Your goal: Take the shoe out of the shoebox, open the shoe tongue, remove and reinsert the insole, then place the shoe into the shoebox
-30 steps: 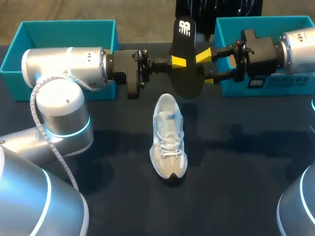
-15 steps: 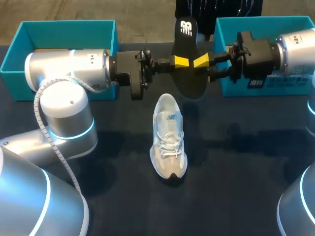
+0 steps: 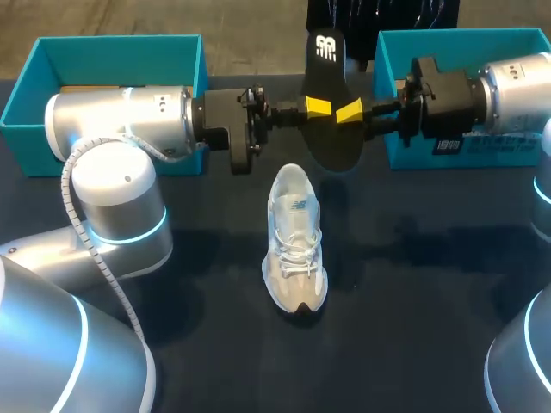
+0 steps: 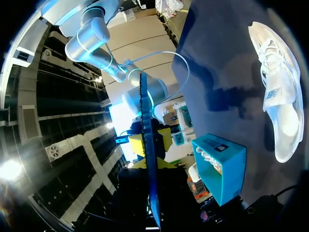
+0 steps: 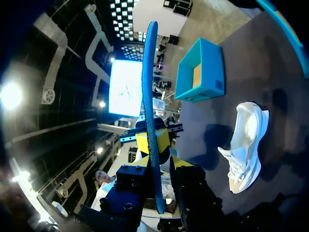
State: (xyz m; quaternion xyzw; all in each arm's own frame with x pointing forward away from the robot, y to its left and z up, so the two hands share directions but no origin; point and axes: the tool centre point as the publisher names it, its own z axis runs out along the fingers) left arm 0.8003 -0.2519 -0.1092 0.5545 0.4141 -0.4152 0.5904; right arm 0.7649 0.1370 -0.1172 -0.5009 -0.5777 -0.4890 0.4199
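A black insole [image 3: 329,129] stands upright in the air above the table's back middle, held by my left gripper only. My left gripper [image 3: 316,106] is shut on its middle; the left wrist view shows the insole [image 4: 147,145] edge-on between those fingers. My right gripper [image 3: 349,112] meets it from the other side. Its fingers straddle the insole [image 5: 150,96] closely, and a thin gap still shows on one side. The white and grey shoe [image 3: 295,249] lies on the dark table below, toe toward me, and also shows as the shoe [image 4: 280,96] and the shoe [image 5: 244,145].
A teal shoebox [image 3: 52,52] stands at the back left behind my left arm. A second teal shoebox [image 3: 387,52] stands at the back right behind my right arm. The dark table around the shoe holds nothing else.
My right gripper has moved a little left onto the insole, and its fingers have closed in from wide apart to a narrow straddle. The left gripper kept its hold and shifted slightly right.
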